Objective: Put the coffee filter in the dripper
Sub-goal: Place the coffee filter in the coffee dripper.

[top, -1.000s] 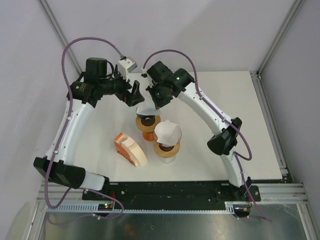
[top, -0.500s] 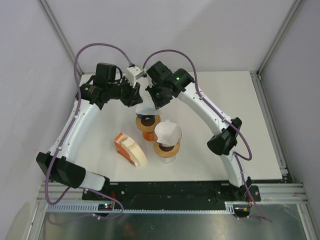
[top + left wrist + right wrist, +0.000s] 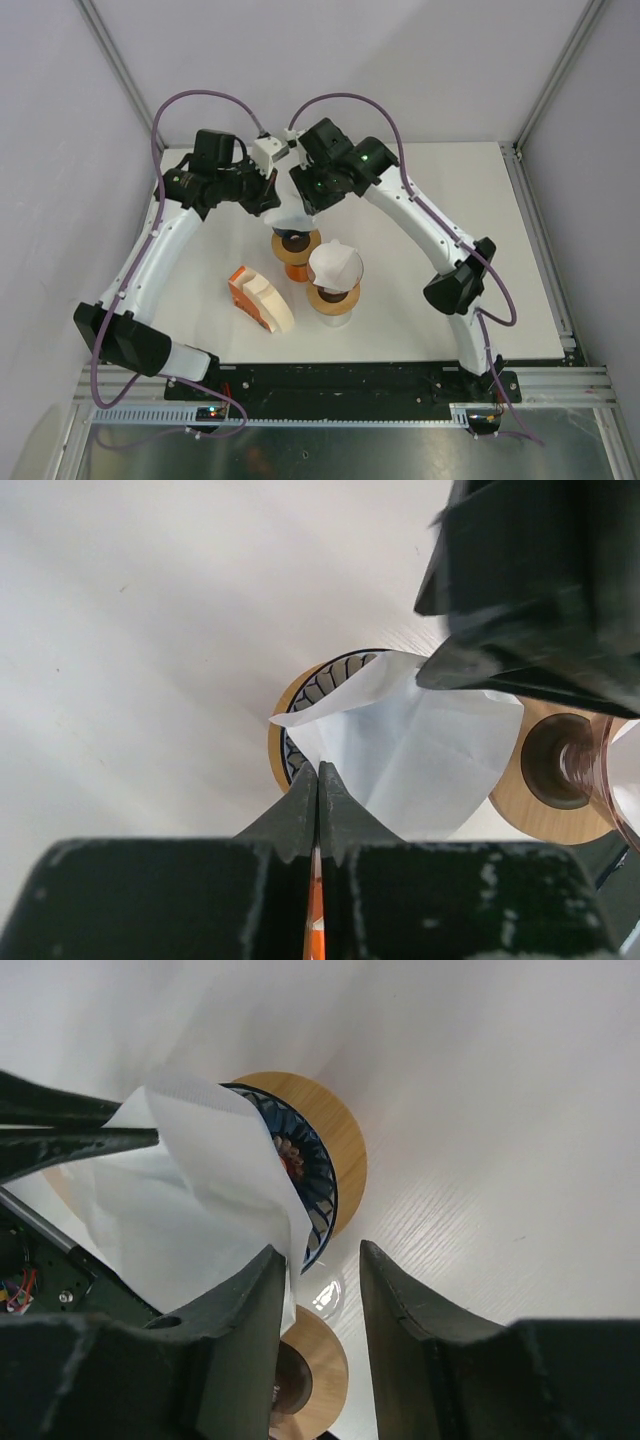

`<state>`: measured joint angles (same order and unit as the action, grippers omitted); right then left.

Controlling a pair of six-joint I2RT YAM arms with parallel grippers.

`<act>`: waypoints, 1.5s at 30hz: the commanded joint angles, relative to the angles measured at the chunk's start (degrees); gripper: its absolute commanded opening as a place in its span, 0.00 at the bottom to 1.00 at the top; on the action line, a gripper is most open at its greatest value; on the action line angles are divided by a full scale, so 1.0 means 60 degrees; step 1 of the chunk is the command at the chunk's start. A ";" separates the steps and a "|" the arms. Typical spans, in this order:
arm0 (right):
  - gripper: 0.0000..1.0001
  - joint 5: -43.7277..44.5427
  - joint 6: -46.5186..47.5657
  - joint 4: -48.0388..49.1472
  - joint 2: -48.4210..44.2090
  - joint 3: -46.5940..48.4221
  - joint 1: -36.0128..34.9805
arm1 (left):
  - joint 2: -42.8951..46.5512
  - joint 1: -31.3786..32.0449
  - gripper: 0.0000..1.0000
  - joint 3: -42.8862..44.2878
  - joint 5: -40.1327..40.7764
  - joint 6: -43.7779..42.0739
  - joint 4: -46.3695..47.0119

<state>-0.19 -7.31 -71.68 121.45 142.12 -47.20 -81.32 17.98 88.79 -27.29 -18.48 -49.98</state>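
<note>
A white paper coffee filter [image 3: 420, 750] hangs tilted over the dripper [image 3: 300, 695], which has a dark ribbed cone on a wooden collar and an orange base [image 3: 296, 262]. My left gripper [image 3: 318, 770] is shut on the filter's near edge. In the top view it sits just left of the dripper [image 3: 272, 195]. My right gripper [image 3: 322, 1250] stands open above the dripper's rim [image 3: 322, 1175]. The filter's edge lies against the inner side of its left finger, still between the open jaws. From above, the two grippers meet over the filter [image 3: 292, 222].
A second dripper [image 3: 333, 298] with a white filter [image 3: 335, 262] in it stands just right of and nearer than the first. An orange holder with a stack of filters [image 3: 262, 298] lies to the near left. The table's edges and frame posts surround the work area.
My left gripper moved right to the filter and closed on its edge. My right gripper, shut a second ago, has opened and let the filter go.
</note>
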 commanded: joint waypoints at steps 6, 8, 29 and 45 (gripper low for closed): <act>0.41 0.0477 0.0014 0.1847 -0.1904 -0.1407 -0.0114 | 0.0027 -0.0007 0.00 -0.0384 -0.0041 0.0003 0.0219; 0.41 0.0487 0.0009 0.2021 -0.2052 -0.1656 -0.0145 | -0.0035 -0.0015 0.00 -0.0462 -0.0089 -0.0015 0.0219; 0.01 -0.1555 0.0307 0.4717 -0.2053 -0.3787 -0.0379 | -0.0104 -0.0088 0.08 -0.0463 -0.0240 -0.0055 0.0219; 0.00 -0.1224 0.0783 0.4125 -0.2002 -0.4949 -0.0388 | -0.0045 -0.0984 0.49 0.0014 -0.1096 0.0233 0.0207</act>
<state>-7.90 -4.49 -40.93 109.12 114.37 -49.25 -82.76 13.52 85.80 -27.92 -18.41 -54.15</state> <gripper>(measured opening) 0.009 0.447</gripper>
